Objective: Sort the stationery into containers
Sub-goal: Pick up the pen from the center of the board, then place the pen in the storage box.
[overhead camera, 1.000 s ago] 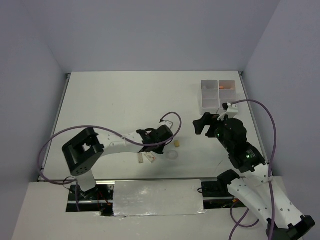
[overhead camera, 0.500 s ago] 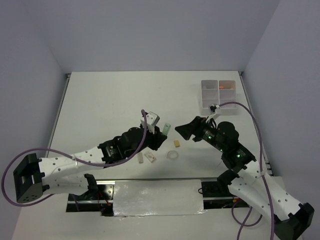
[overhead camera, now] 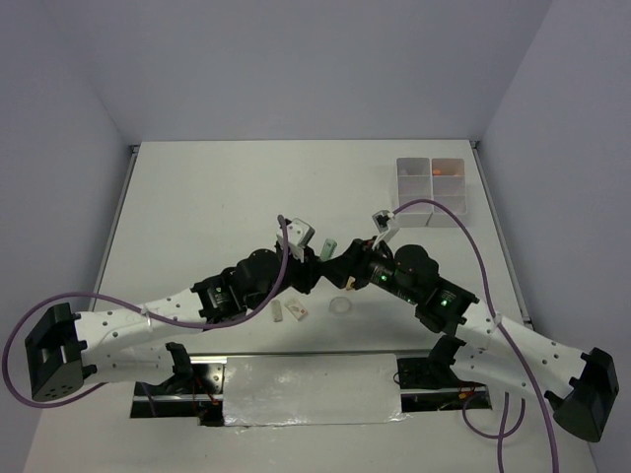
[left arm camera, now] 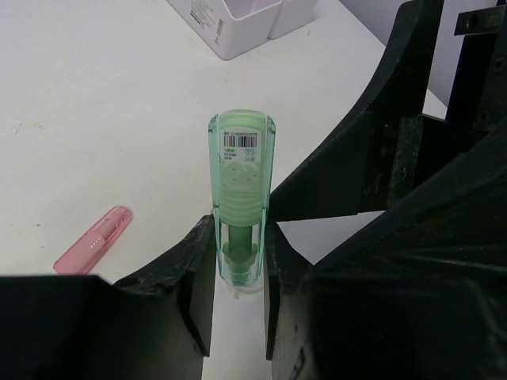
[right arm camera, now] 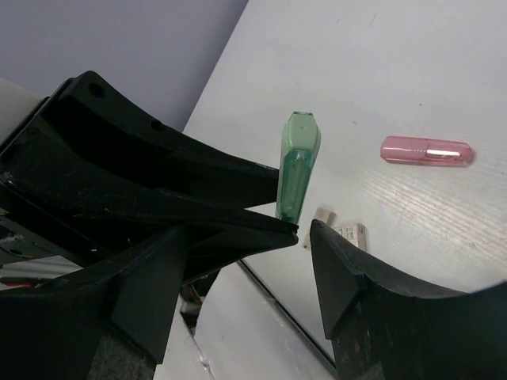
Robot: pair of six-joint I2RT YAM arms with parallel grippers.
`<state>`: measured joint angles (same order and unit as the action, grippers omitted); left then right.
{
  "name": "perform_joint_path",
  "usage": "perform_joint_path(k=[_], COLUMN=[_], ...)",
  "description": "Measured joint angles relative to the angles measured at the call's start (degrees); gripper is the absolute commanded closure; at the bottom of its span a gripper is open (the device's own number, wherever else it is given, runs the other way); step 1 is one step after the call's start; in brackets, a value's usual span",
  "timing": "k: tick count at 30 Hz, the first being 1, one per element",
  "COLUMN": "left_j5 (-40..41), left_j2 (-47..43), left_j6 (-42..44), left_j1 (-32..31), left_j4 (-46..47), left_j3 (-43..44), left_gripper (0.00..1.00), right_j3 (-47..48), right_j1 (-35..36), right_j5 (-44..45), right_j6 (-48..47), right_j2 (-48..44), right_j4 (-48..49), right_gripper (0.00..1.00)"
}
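Above the bench, the left claw is clamping a green packet, its barcode sticker unreadable; at three o'clock, the right claw is gaping empty.

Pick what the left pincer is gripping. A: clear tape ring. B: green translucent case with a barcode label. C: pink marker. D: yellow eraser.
B: the left wrist view shows the green case held upright in the left pincer, while the pink marker lies on the table.
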<state>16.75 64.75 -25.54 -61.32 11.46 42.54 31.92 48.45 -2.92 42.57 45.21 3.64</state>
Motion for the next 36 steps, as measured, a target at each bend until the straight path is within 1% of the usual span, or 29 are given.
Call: perform_joint_path(k=[5, 11, 14, 19, 22, 28, 31, 32, 34, 35, 36], left_j5=[0.1, 0.7, 1.2, 0.5, -0.1, -0.8, -0.8, -0.8, -0.8, -0.8, -0.8], left_j2=[0.0, 0.0, -0.2, -0.5, -0.5, -0.7, -0.8, -0.8, -0.8, -0.8, -0.8], left_j6=[0.0, 0.0, -0.1, -0.1, -0.1, -0.1, -0.1, -0.1, 0.0, 0.0, 0.0], left_j1=[0.1, 0.3, 0.2, -0.7, -0.8, -0.8, -0.8, -0.8, -0.8, -0.8, -0.8], left_j4=[1.0, 1.6, 1.8, 0.9, 0.6, 0.5, 0.5, 0.5, 0.5, 0.5, 0.5], left_j3=[0.0, 0.0, 0.0, -0.2, -0.2, -0.2, -0.2, -0.2, -0.2, -0.2, -0.2], left_gripper=[1.00, 1.00, 1.00, 1.00, 1.00, 1.00, 1.00, 1.00, 1.00, 1.00, 1.00], right_j3=[0.0, 0.2, 0.3, 0.6, 1.8, 4.0, 4.1, 4.1, 4.1, 4.1, 4.1], right_j1=[0.4, 0.6, 0.6, 0.0, 0.0, 0.0, 0.0, 0.0, 0.0, 0.0, 0.0], right_j5=[1.7, 3.5, 5.3, 10.1, 10.9, 12.4, 12.2, 12.1, 11.5, 11.2, 11.0], right_j6=[-0.2, -1.0, -1.6, -2.0, -2.3, -2.8, -2.8, -2.8, -2.7, -2.6, -2.6], right_j2=[-0.4, -0.5, -2.4, -6.5, -6.2, -1.0, 1.7, 2.4, 3.2, 3.3, 3.3], right_j4=[0.3, 0.2, -0.4, -0.2, -0.2, -0.2, -0.5, -0.5, -0.5, -0.4, -0.3], right_gripper=[0.35, 0.35, 0.32, 0.32, 0.33, 0.38, 0.44, 0.49, 0.54, 0.63, 0.66])
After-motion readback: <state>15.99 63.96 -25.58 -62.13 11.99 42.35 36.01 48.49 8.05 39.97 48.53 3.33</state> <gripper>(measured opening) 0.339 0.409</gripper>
